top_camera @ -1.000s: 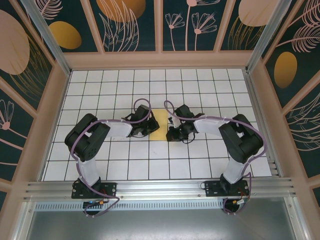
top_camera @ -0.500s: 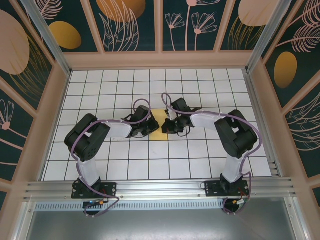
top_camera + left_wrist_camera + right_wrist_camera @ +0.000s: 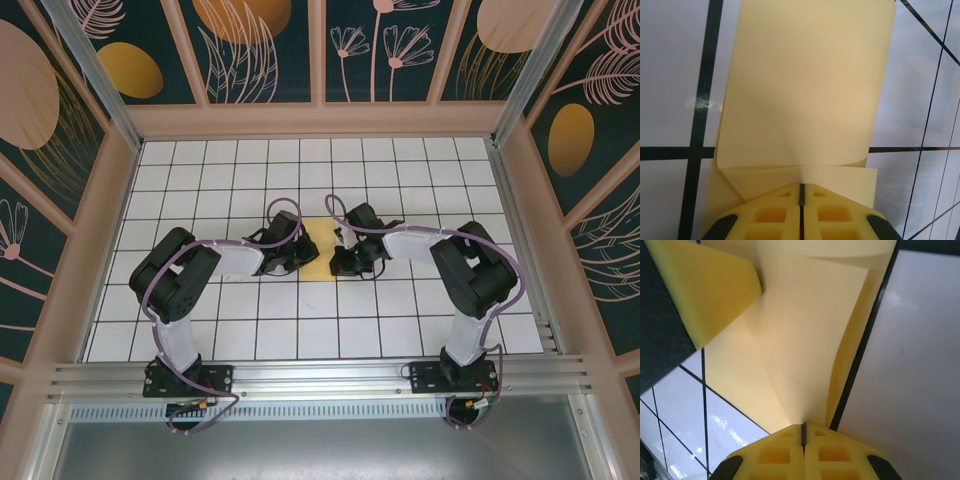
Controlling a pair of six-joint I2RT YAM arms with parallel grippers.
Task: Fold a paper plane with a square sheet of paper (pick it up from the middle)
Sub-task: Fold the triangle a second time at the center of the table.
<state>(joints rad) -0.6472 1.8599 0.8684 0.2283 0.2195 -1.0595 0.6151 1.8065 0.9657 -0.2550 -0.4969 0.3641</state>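
Fold step judged under way: left gripper (image 3: 801,195) and right gripper (image 3: 803,435) each clamp the square sheet of paper (image 3: 805,90), which curls ahead of their closed fingers (image 3: 765,220); next move likely needs edges aligned, then creased.

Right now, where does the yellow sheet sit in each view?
Top external: sheet at table centre, between left hand and right hand.
Left wrist: sheet across the middle, rising from the closed fingers at the bottom edge.
Right wrist: sheet from centre to top, above that hand's closed fingers.
Shared landmark: the white table with black grid lines.
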